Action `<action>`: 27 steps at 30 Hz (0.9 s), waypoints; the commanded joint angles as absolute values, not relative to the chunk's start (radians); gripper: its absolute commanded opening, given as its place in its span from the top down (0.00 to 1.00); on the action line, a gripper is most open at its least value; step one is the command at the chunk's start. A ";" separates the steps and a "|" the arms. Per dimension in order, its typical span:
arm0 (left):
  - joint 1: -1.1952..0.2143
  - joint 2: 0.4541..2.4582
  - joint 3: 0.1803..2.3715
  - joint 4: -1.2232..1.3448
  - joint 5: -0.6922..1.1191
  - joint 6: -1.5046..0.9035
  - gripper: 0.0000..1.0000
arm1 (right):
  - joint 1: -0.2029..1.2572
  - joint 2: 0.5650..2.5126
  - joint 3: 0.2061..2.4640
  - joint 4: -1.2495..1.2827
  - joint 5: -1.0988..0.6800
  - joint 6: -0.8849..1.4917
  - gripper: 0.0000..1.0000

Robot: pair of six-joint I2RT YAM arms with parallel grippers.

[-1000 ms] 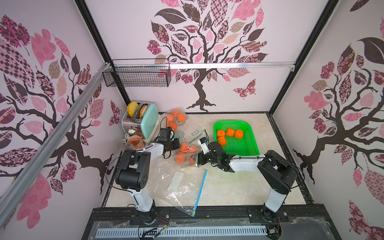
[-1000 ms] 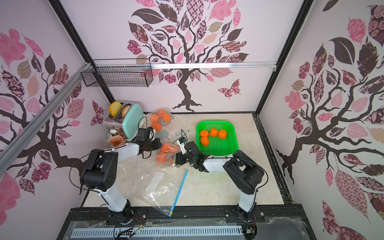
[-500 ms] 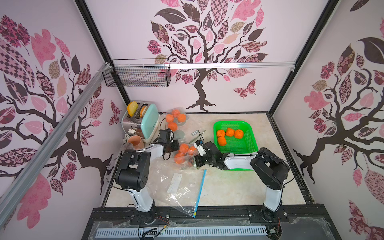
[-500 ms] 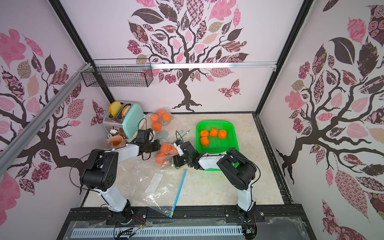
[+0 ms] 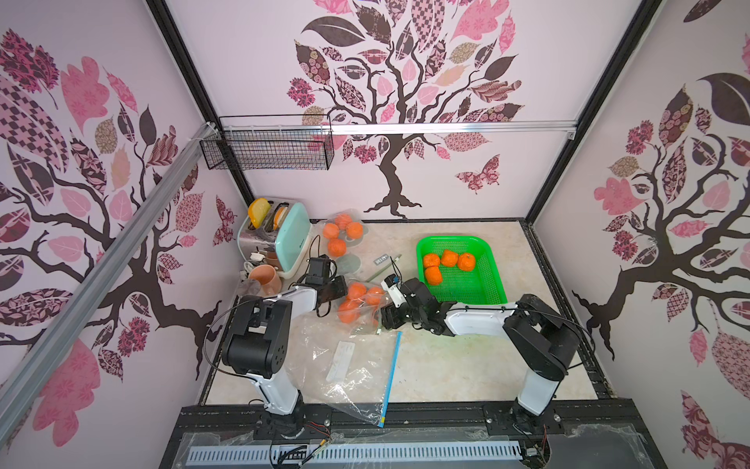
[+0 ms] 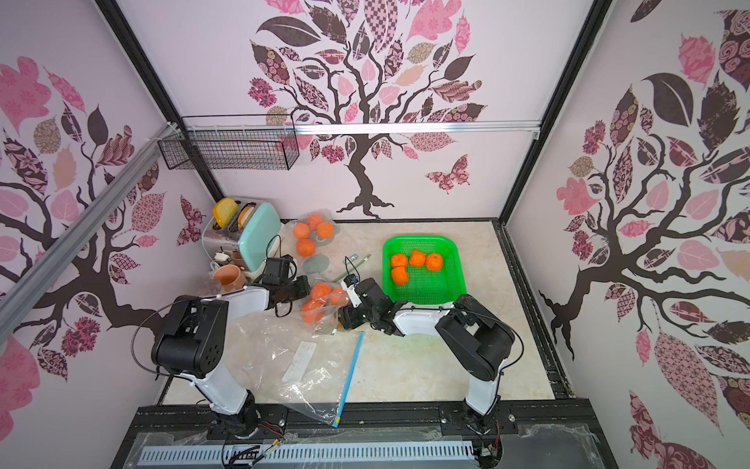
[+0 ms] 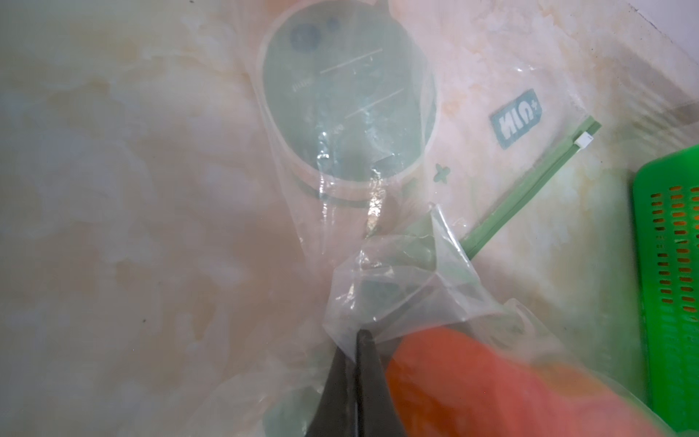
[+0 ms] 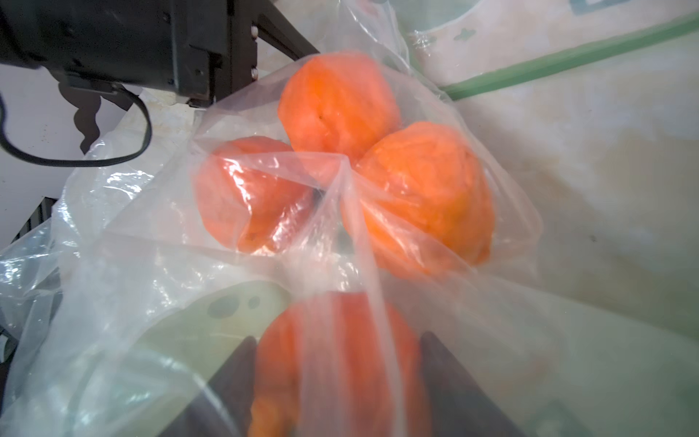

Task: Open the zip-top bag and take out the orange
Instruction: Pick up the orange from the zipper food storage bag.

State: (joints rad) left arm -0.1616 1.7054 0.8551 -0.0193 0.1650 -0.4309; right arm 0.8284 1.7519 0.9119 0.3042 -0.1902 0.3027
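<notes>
Since the picture half a second before, the right arm (image 5: 479,325) had drawn its elbow back out toward the cell's side; the zip-top bag (image 5: 367,325) and the left gripper (image 7: 357,340) had shifted slightly left and toward the front. The right gripper (image 8: 336,338) sat low at the basket-side end of the bag, jaws spread wide with one orange (image 8: 336,378) between them and a finger along each flank: pinching it, so far as the blurred wrist view allowed. Film from the bag was draped across that orange, so whether it was clear of the mouth could not be told. The three other oranges (image 8: 333,125) sat deeper in, beyond the fingertips. Left jaws were pressed together on a bunched fold of the bag's film at the opposite end. Relation that mattered: the fruit lay already within the right jaws, and the bag ran away from them toward the left pinch, so the way out looked to be straight back along the right forearm, against the left hold. Round fruit, no long axis to line up. Beyond the right wrist stood the green basket (image 5: 451,239); a short carry, I judged. Likely trouble: film dragging out with the fruit.
</notes>
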 commanded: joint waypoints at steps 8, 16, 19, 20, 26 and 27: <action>-0.148 1.649 0.820 0.057 0.094 -0.429 1.00 | 0.801 1.520 0.862 0.298 -0.131 0.287 0.46; -0.131 1.633 0.760 0.107 0.082 -0.438 1.00 | 0.729 1.332 0.808 0.192 -0.074 0.317 0.45; -0.130 1.642 0.753 0.128 0.097 -0.446 1.00 | 0.690 1.253 0.775 0.189 -0.001 0.318 0.44; -0.131 1.646 0.748 0.137 0.101 -0.452 1.00 | 0.665 1.233 0.767 0.185 0.018 0.324 0.44; -0.129 1.644 0.741 0.142 0.110 -0.461 1.00 | 0.431 1.238 0.723 0.218 0.079 0.439 0.42; -0.129 1.639 0.741 0.140 0.109 -0.462 1.00 | 0.392 1.257 0.722 0.229 0.070 0.460 0.42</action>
